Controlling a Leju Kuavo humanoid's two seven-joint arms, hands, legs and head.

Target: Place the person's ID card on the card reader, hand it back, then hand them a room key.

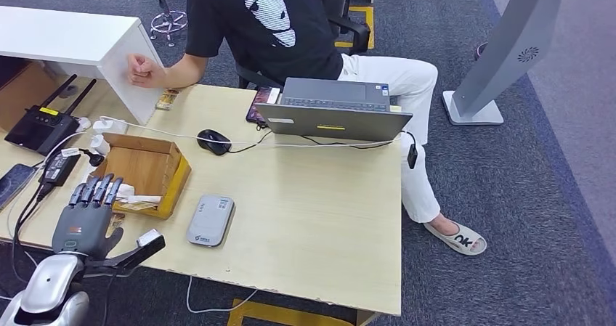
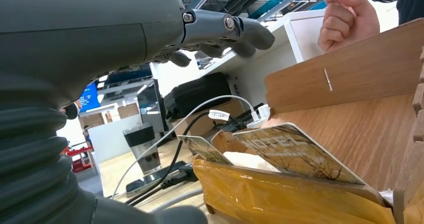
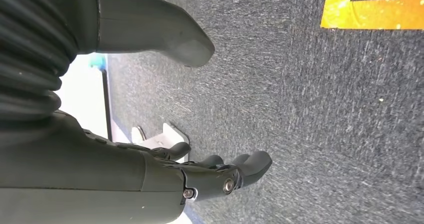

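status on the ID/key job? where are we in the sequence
Done: can't confirm; the card reader has nothing on it, so the ID step is either finished or not begun. In hand: the left robot hand hovers open at the wooden box holding the hotel key cards, nothing gripped. The right robot hand hangs over carpet, holding nothing. Left: grip a key card and pass it to the person.

Bright, even overhead light fills the head view, with soft short shadows under the laptop [image 1: 338,108] and wooden box [image 1: 149,170]. In the left wrist view the near hand [image 2: 90,39] is blurred and windows behind glare white
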